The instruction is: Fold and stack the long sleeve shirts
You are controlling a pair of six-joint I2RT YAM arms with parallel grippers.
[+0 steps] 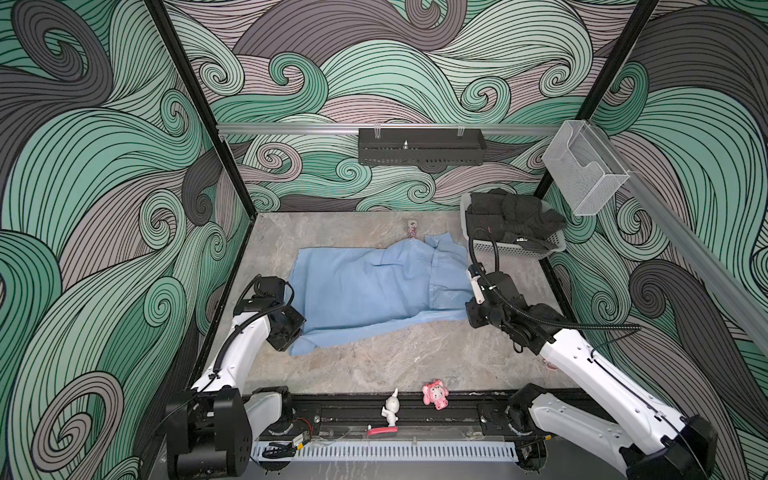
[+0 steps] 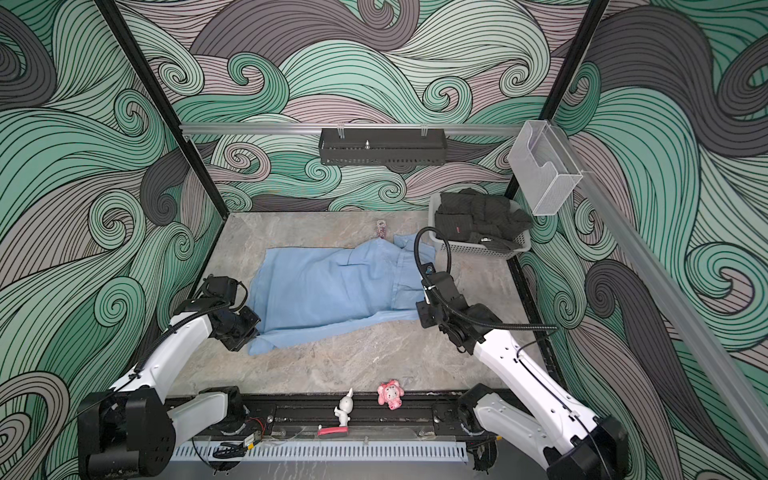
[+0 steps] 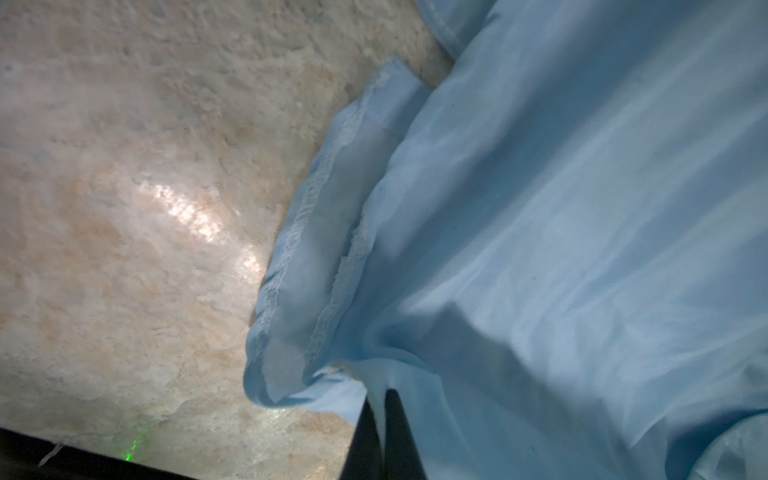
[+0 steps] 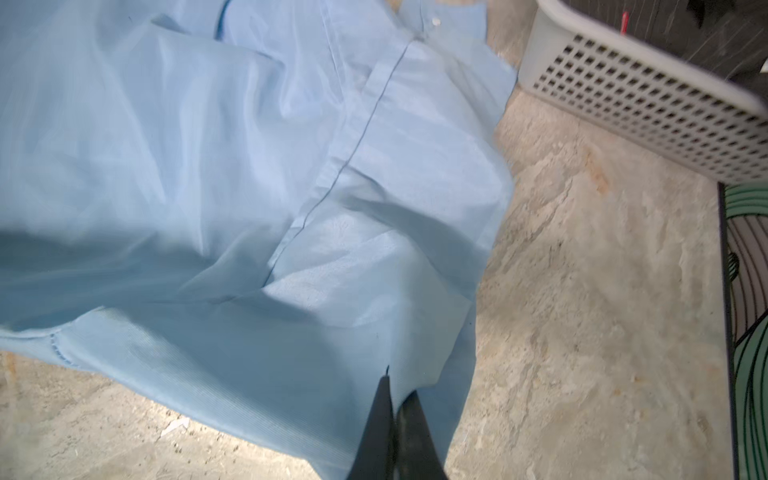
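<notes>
Walls (image 1: 104,166): covered in green-grey swirls
Tabletop (image 1: 415,357): grey marbled stone
Back rail (image 1: 291,129): hung with black tray (image 1: 422,151)
Side rail (image 1: 685,249): fitted with clear holder (image 1: 584,166)

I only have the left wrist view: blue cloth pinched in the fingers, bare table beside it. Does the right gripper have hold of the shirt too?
Observer: Yes. The right gripper is shut on the shirt's near edge, on the opposite side from yours.
Operator: Anything close to that side?
Observer: A white basket stands just beyond the shirt at the far right corner, with dark clothes piled in it.
Operator: How does the shirt lie overall?
Observer: Spread out and wrinkled across the middle of the table.
</notes>
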